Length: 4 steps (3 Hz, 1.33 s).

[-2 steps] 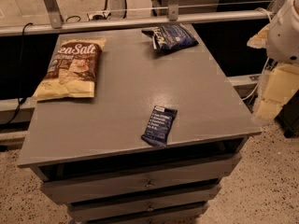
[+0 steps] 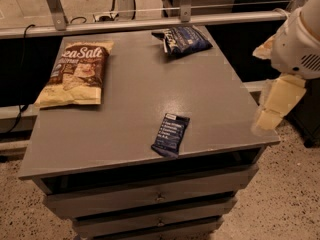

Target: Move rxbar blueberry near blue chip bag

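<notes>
The rxbar blueberry (image 2: pixel 170 134) is a small flat dark navy bar with a white label patch. It lies near the front edge of the grey table (image 2: pixel 140 84), right of centre. The blue chip bag (image 2: pixel 183 40) is dark blue and wrinkly with white lettering, and lies at the table's far edge, right of centre. My gripper (image 2: pixel 266 120) hangs pale and cream-coloured below the white arm (image 2: pixel 300 44), off the table's right front corner. It is well to the right of the bar and touches nothing.
A big yellow-and-brown "Sea Salt" bag (image 2: pixel 75 74) lies at the table's far left. A metal rail (image 2: pixel 150 24) runs behind the table. Drawers (image 2: pixel 155 196) sit under the tabletop. Speckled floor lies in front and to the right.
The arm and gripper have shifted slightly left, closer to the table's right edge. The bar and both bags have not moved.
</notes>
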### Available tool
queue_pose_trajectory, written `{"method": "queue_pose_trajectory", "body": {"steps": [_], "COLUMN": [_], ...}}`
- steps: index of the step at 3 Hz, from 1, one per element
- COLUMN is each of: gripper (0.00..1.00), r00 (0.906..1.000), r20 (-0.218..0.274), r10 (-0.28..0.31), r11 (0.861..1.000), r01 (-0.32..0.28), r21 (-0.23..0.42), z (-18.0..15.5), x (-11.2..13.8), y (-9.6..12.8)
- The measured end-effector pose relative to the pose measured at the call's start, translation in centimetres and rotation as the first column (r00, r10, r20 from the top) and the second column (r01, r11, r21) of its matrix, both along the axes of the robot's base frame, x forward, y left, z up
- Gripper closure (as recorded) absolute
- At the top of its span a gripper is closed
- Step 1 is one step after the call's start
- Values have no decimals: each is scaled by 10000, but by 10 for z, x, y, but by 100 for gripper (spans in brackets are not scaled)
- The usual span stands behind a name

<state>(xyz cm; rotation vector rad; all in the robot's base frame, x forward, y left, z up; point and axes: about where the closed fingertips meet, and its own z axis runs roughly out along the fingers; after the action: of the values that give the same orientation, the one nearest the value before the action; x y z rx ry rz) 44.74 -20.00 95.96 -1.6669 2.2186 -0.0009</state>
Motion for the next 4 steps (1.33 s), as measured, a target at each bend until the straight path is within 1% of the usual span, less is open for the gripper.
{"method": "queue_pose_trajectory", "body": {"steps": [1, 2, 3, 4], "gripper": [0, 0, 0, 0], "r00": [9993, 9923, 9851, 9801], "r20": [-287, -897, -1337, -1694], "r10": [-248, -855, -1082, -1039], "r11": [9973, 9846, 9744, 9666], "r01": [267, 980, 1318, 1396], "r21": [690, 1450, 1824, 2148], "z": [-29, -71, -101, -122], "x": [18, 32, 35, 32], "y": [30, 71, 97, 125]}}
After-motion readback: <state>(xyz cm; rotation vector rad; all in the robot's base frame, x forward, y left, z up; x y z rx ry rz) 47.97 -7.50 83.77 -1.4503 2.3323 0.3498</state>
